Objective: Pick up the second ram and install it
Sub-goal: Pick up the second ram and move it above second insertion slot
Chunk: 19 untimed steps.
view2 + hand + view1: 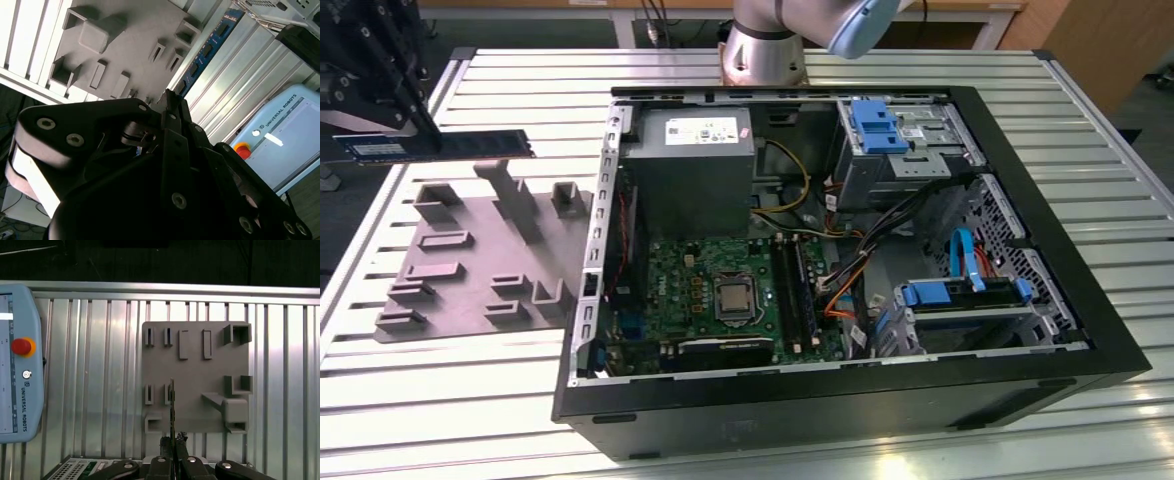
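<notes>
The claw (pixel 403 135) is shut on the ram (pixel 478 144), carrying it level above the grey rack (pixel 460 265) at the upper left of the exterior view. That is well apart from the open case (pixel 854 405) on the table (pixel 440 410). In the first wrist view the stick shows edge-on between the fingers (pixel 165 449). They pinch its flat faces, which probably keeps the long contact edge free for the black slots (pixel 790 285) inside the case.
</notes>
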### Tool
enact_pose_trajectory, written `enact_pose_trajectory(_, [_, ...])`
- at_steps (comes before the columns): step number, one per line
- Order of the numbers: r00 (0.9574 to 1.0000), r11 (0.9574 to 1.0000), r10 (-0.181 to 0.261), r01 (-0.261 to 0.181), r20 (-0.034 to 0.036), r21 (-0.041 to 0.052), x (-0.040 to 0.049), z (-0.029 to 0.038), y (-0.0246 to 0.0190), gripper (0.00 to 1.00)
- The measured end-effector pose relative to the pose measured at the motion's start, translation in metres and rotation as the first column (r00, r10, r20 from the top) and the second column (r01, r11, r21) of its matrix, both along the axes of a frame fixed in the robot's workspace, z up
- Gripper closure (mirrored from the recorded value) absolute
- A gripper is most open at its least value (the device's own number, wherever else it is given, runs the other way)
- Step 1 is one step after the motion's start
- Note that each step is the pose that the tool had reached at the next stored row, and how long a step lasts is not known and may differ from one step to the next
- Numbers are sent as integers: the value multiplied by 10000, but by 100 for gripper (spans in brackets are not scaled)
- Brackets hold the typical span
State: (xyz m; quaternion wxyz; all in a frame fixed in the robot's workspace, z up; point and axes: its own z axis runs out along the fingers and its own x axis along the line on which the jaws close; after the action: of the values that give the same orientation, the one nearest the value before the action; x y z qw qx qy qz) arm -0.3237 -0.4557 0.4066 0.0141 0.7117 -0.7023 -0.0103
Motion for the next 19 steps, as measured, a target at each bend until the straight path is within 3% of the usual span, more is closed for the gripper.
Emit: enact_pose_trajectory(19, [10000,10000,-1,1,0,1,120,0,0,86])
